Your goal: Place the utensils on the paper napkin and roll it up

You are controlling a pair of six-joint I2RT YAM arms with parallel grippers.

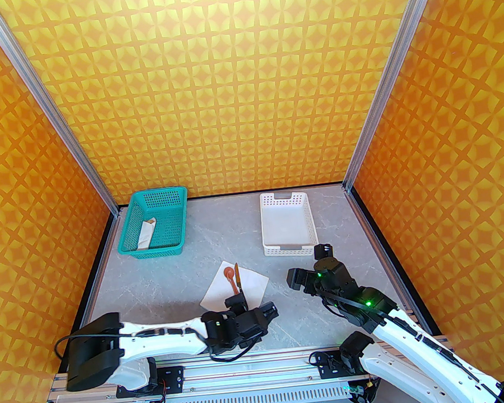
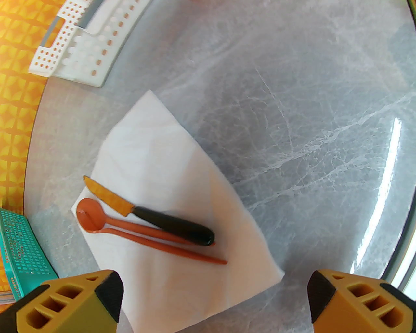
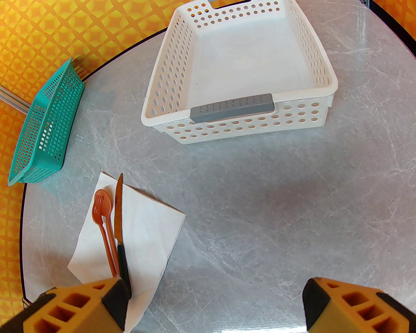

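The white paper napkin lies flat on the grey table, just beyond my left gripper. On its left part the utensils lie side by side. The reddish-brown spoon has the orange fork resting partly over its bowl. Beside them lies the knife, with an orange blade and a dark handle. My left gripper hovers at the napkin's near edge, open and holding nothing. My right gripper is open to the right of the napkin, also holding nothing.
A teal mesh basket at the back left holds a slim white paper tube with a tan tip. A white perforated basket stands behind the right gripper. Orange patterned walls close three sides.
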